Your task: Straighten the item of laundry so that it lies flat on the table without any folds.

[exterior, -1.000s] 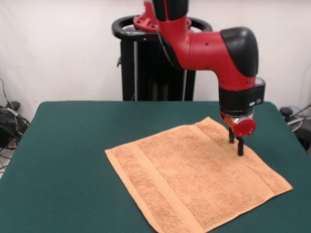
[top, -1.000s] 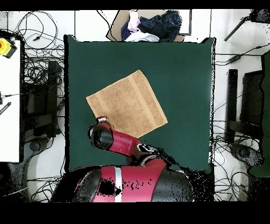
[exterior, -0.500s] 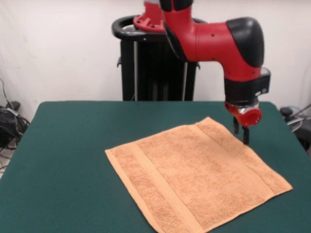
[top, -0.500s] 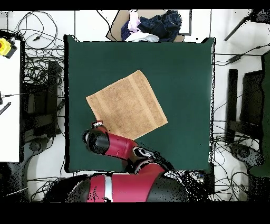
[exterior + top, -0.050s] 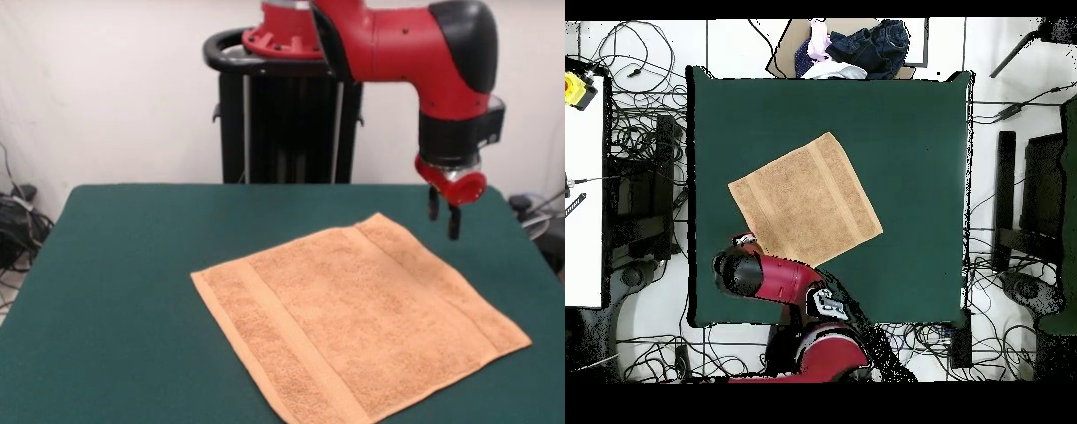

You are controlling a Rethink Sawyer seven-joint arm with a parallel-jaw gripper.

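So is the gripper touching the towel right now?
Apart. In the front view the gripper hangs above the towel, with green table visible below its tips.

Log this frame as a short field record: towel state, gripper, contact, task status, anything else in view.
towel: orange-tan towel spread flat, turned diagonally to the table's edges, no folds visible
border bands: one near each of two opposite edges
table: dark green table, towel toward one side of it
gripper: gripper raised above the table, beside the towel's corner, holding nothing; fingers spread apart
contact: none between gripper and towel
task status: towel appears straightened
other: pile of clothes beyond the table's edge in the overhead view
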